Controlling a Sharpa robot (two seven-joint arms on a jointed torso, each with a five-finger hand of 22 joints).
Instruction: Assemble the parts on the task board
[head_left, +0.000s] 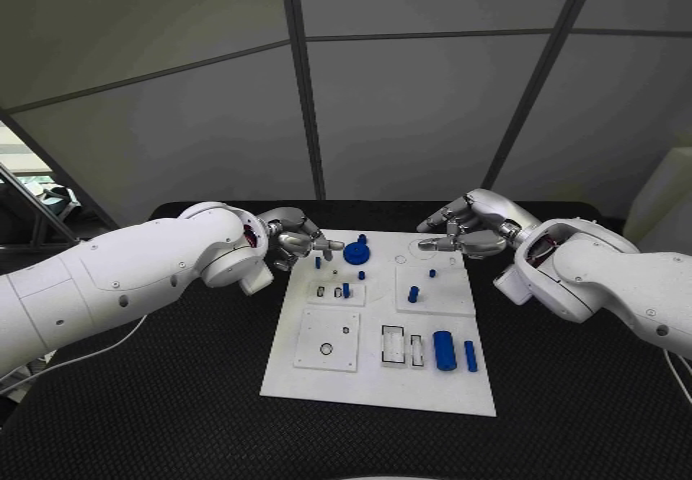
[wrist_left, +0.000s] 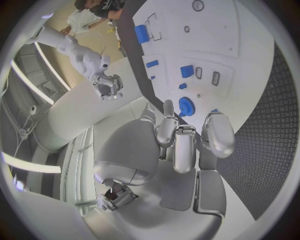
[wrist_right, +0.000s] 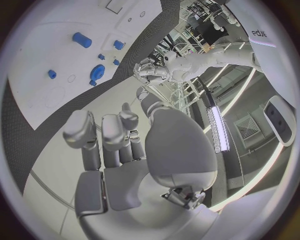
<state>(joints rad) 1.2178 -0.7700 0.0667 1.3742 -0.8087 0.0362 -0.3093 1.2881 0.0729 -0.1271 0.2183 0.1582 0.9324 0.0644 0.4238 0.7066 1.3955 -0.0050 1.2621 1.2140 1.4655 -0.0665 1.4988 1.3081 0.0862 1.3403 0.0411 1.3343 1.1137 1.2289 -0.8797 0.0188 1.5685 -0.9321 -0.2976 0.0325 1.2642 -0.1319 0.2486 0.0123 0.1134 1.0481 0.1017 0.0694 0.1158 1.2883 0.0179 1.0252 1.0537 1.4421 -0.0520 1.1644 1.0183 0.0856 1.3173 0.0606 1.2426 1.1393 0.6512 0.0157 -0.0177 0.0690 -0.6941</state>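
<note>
The white task board (head_left: 378, 385) lies in the middle of the black table. A round blue disc part (head_left: 356, 252) sits near its far edge, with several small blue pegs (head_left: 414, 294) around it. A thick blue cylinder (head_left: 444, 350) and a thin blue bar (head_left: 470, 355) lie at the near right. My left hand (head_left: 296, 240) hovers at the board's far left corner, its fingers stretched toward the disc (wrist_left: 185, 106) and holding nothing. My right hand (head_left: 464, 230) hangs over the far right corner, fingers apart and empty; the disc (wrist_right: 97, 72) lies beyond its fingertips.
Raised white blocks with slots and holes (head_left: 329, 340) stand on the board's left and middle. The black textured table (head_left: 173, 400) spreads wide on both sides and in front. Grey wall panels rise behind the table's far edge.
</note>
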